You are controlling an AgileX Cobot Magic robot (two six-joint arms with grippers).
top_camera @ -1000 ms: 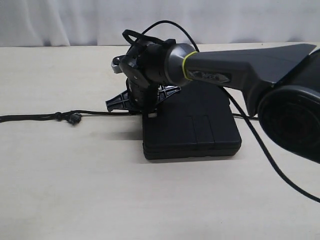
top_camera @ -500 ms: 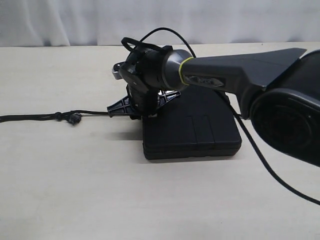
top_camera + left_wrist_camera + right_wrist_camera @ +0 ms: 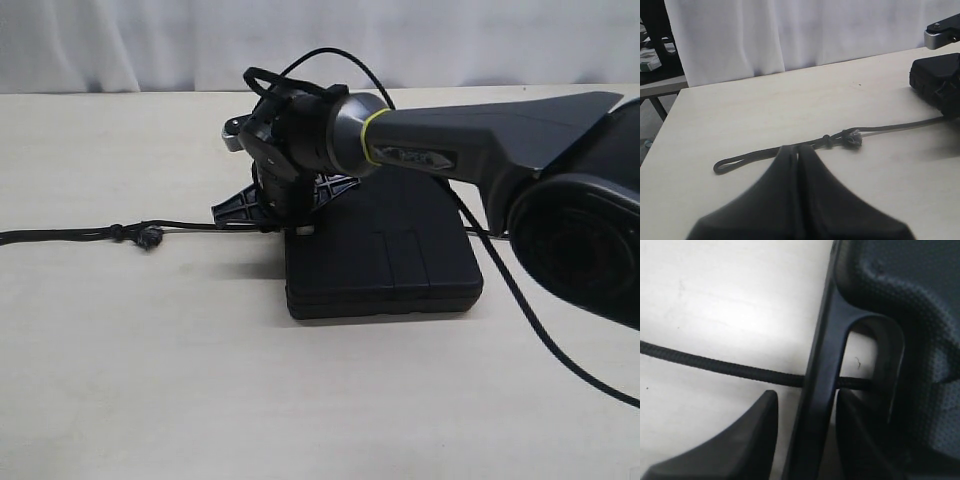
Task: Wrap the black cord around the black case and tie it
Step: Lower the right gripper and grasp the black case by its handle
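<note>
Though not wrapped round anything yet, definitely laid out: black cord point(image 3: 190, 225) running under the handle bar at one end of the black case point(image 3: 385, 265) and out at the far side. Trailing away from that handle end across the table point(image 3: 150, 380), with a frayed tip point(image 3: 150, 239) and a small knot point(image 3: 120, 233) partway out, then carrying on to a folded loop point(image 3: 722, 165) well apart from the case. No turn of cord visible over the lid, so calling this the very first step: cord laid under the case, wrapping not begun, tying far off.

Case itself flat on the table, lid up, handle end under the right gripper point(image 3: 805, 395). Jaws there standing part open either side of the handle bar point(image 3: 822, 350), one finger right against it, a sliver of table showing on the other side. Straddling, not pinching, as far as can be judged. No grip on the cord either.

Further out from the case, past the knot: left gripper point(image 3: 797, 149), jaws pressed together on nothing, height over the table hard to call.

Next up, probably: grab the cord itself rather than the handle, then drag the long run over the lid. Needs the left jaws opened first. Watch for the knot snagging on the handle.
</note>
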